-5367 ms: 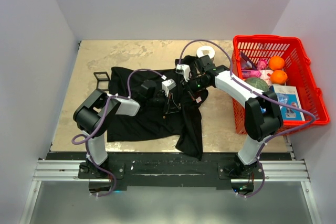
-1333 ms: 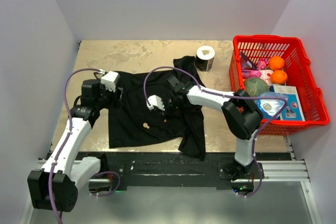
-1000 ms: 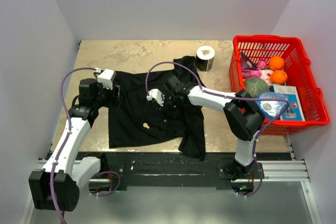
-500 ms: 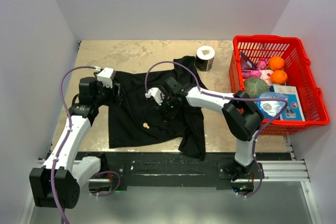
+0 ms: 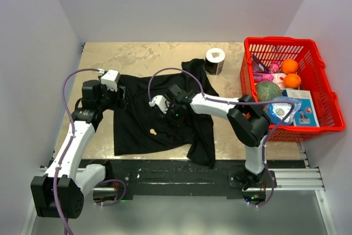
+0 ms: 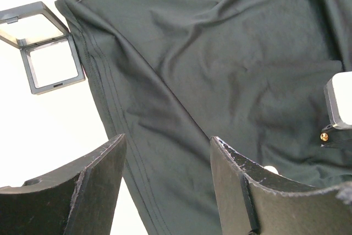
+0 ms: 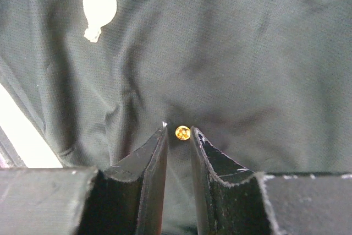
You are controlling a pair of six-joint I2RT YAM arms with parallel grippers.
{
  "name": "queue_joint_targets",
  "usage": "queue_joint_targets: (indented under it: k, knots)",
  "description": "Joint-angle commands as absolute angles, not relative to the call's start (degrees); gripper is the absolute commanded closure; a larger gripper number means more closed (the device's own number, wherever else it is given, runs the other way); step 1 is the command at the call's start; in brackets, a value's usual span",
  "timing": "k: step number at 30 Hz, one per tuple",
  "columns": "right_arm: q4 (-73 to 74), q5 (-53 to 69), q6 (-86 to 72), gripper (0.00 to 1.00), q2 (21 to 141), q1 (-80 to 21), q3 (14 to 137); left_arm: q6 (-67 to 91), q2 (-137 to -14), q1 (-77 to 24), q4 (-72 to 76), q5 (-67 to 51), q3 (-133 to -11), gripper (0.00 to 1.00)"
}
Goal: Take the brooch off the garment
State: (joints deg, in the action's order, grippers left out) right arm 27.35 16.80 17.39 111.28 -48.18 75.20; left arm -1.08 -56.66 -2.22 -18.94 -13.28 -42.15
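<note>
black soft-cloth T-shirt: one
tiny golden metal brooch: one
red plastic basket: one
round orange fruits: two
white paper roll: one
black square frame: one

Bright, even light, soft shadows; the table blows out white in the 2 wrist views.

The table had a beige, stained top. 3 plain white walls stood around it. A black rail ran along its near edge. Light was even.
</note>
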Motion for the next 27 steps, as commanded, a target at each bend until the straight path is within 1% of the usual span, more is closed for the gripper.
queue_joint_targets:
  k: [1,8,18,23,24,25,27]
  knots:
    - [26.4,15.0,17.1,0.74,110.7,-48.6,77.0,-1.1,-56.9,-1.5,-16.9,-14.1,-45.1,0.33]
    - [26.3,14.2,17.0,0.78,111.7,-48.8,77.3,-0.9,-57.0,-1.3,-16.5,-14.2,-44.7,0.33]
    - [26.7,14.5,17.1,0.78,111.0,-49.3,76.9,-1.6,-57.0,-1.3,-16.5,-14.2,-44.7,0.34]
    - [26.8,14.2,16.7,0.76,110.7,-49.8,77.0,-1.9,-57.3,-1.3,-16.3,-14.4,-44.6,0.34]
    - [26.8,13.8,16.5,0.75,110.7,-49.8,76.9,-1.9,-57.2,-1.2,-16.3,-14.4,-44.6,0.34]
    - [26.6,13.5,16.3,0.71,110.7,-49.9,76.8,-1.9,-57.2,-1.2,-16.3,-14.4,-44.6,0.34]
    - [26.5,12.7,16.1,0.71,110.7,-50.2,76.5,-1.9,-57.3,-1.2,-16.2,-14.4,-44.5,0.34]
